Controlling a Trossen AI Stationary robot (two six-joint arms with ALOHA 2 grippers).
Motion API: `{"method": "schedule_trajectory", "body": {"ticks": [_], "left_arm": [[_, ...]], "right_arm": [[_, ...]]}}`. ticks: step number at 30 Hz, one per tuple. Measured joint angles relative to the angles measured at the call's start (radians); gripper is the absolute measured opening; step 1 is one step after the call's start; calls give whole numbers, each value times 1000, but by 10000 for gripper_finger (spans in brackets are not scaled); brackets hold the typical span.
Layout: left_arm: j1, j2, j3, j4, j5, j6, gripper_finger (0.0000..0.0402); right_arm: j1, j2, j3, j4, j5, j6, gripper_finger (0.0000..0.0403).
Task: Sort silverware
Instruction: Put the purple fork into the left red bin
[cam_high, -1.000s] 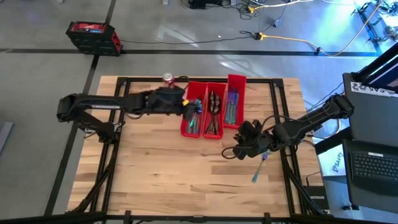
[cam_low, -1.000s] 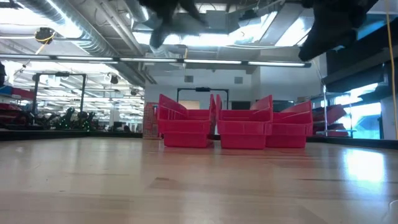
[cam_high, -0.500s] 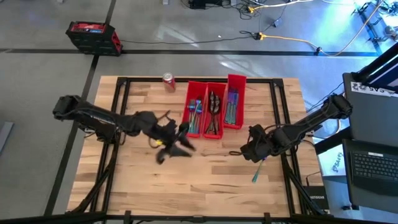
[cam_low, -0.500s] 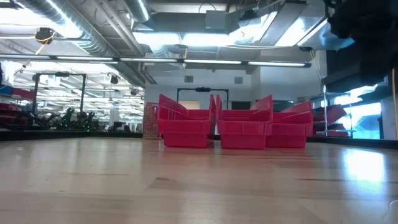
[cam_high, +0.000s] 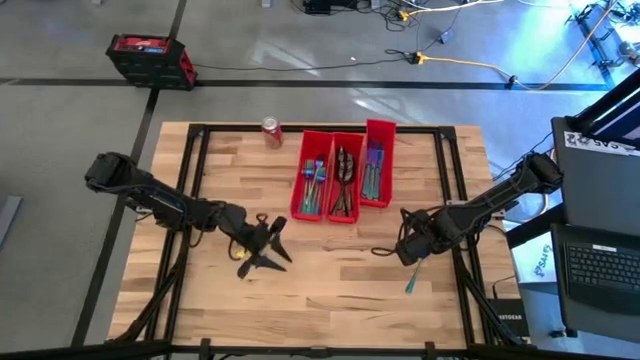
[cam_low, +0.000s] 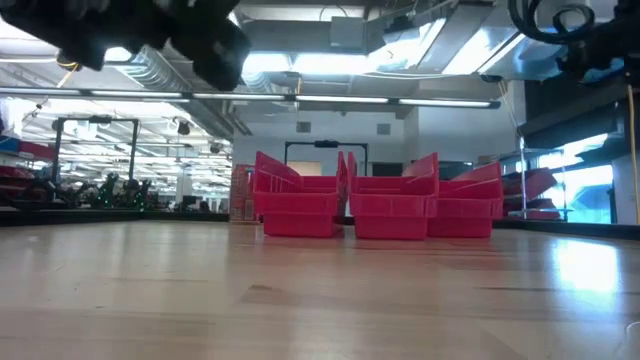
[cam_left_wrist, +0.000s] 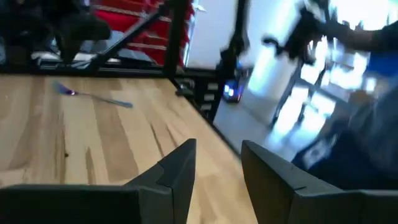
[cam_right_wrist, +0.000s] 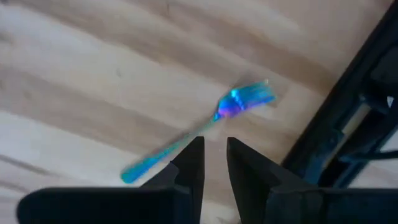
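While both arms are hanging over the front half of the wooden table (cam_high: 330, 290), one iridescent fork (cam_high: 415, 274) is lying alone on the boards at about four o'clock from the table's middle, close to the dark frame rail (cam_high: 462, 270) along that edge. In the right wrist view the fork (cam_right_wrist: 199, 132) is showing a teal handle and a blue-purple head with its tines pointing toward the rail. The right gripper (cam_high: 408, 247) is sitting just above the fork, its fingers (cam_right_wrist: 189, 163) standing a narrow gap apart and clamped on nothing. The left gripper (cam_high: 268, 248) is hovering at about eight o'clock from the middle, its fingers (cam_left_wrist: 180, 171) parted with bare wood between them.

Farther back, at twelve o'clock, three long red bins (cam_high: 342, 175) are standing side by side and touching. The left one is holding teal-blue pieces (cam_high: 314, 185), the middle one dark bronze pieces (cam_high: 344, 180), and the right one blue-purple pieces (cam_high: 373, 170). A red soda can (cam_high: 270, 130) is standing at eleven o'clock near the far edge; its label is too small to read.

Beyond the table, a red and black case (cam_high: 150, 58) is sitting on the floor, and a laptop (cam_high: 600, 270) is lying open off the right side.
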Motion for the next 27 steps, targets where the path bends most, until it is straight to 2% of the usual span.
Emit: {"method": "schedule_trajectory", "body": {"ticks": [3, 5, 8, 11, 19, 27], "left_arm": [[-19, 1, -10, -77, -37, 195, 117], [-27, 1, -10, -77, -76, 261, 117], [-36, 1, -10, -68, -169, 255, 117], [-36, 1, -9, -44, -219, 233, 117], [-69, 1, -9, -62, -261, 208, 116], [-66, 1, -9, -63, -279, 153, 116]], "right_arm": [[0, 0, 0, -12, -8, -59, 42], [1, 0, 0, -11, -5, -105, 27], [1, 0, 0, -3, 1, -169, 5], [1, 4, -17, 19, -8, -212, 6], [71, 105, -133, 100, -66, -246, 2], [115, 153, -152, 200, -14, -246, 1]]}}
